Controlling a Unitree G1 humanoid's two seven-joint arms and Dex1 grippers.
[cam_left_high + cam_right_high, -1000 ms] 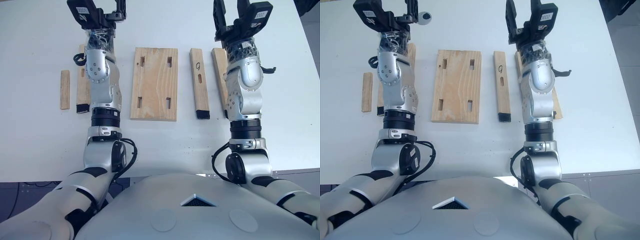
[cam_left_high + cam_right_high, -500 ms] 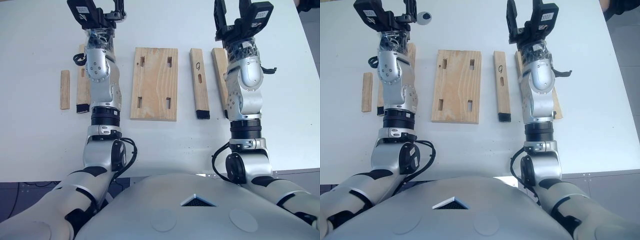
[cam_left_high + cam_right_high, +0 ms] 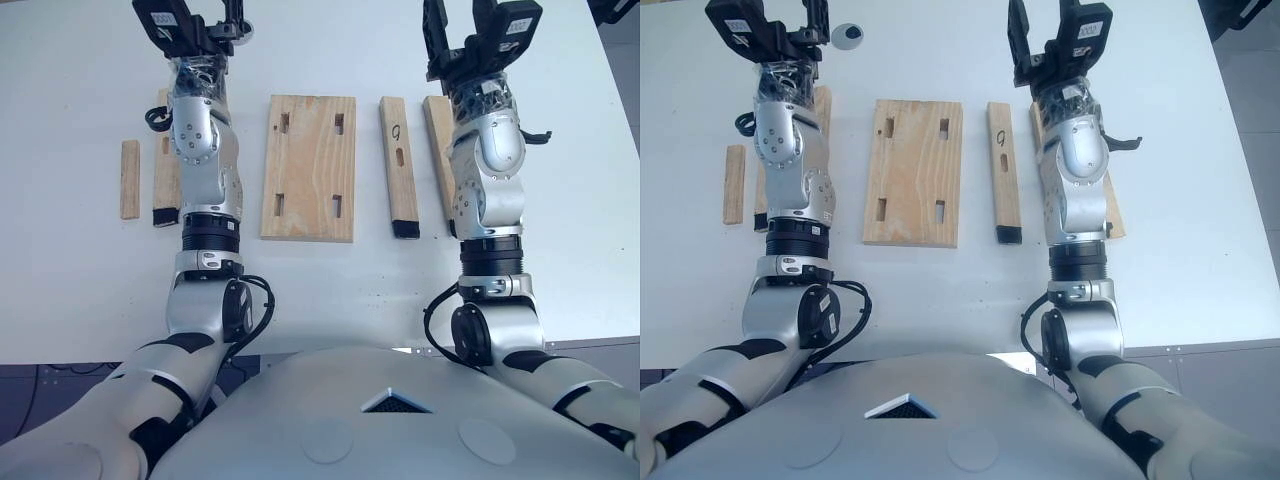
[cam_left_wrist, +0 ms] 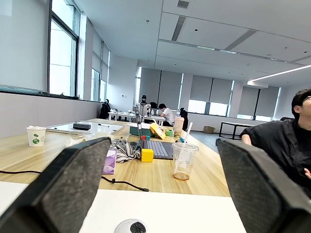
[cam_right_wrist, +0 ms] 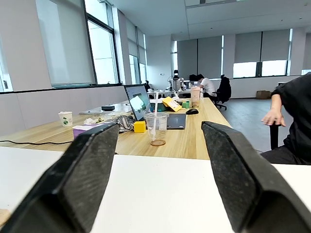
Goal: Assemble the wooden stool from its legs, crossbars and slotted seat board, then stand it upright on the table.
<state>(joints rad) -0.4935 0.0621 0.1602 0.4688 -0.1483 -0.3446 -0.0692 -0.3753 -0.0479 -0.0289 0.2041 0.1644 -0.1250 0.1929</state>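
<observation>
On the tabletop, seat board, legs and crossbar lie flat, apart; nothing joined yet. Left gripper: jaws open, right gripper: jaws part open; both empty.

You're looking at bare, pale wood. The seat board is matt and unvarnished, with grain lines and a few darker streaks running along it. The legs and the crossbar are the same raw timber, and two legs end in dull black caps. The tabletop is white and smooth, with a faint sheen. On the left claw and the right claw, the pads look like dark grey foam or rubber, coarse-grained and matt. The small disc looks like smooth grey plastic.
</observation>
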